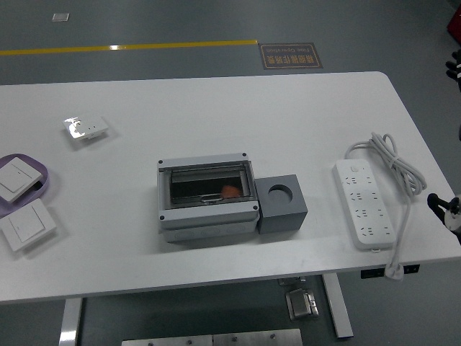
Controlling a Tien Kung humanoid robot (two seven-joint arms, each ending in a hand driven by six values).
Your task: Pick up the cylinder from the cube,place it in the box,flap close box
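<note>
White table [216, 115] with box [207, 198], cube [282, 204], power strip [364, 204], probably switches [27, 225].

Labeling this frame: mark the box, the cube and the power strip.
box [207, 220]: head view, on its light grey front wall.
cube [285, 219]: head view, on its dark grey front face, below the round hole.
power strip [364, 205]: head view, on the middle of its white socket face.
</note>
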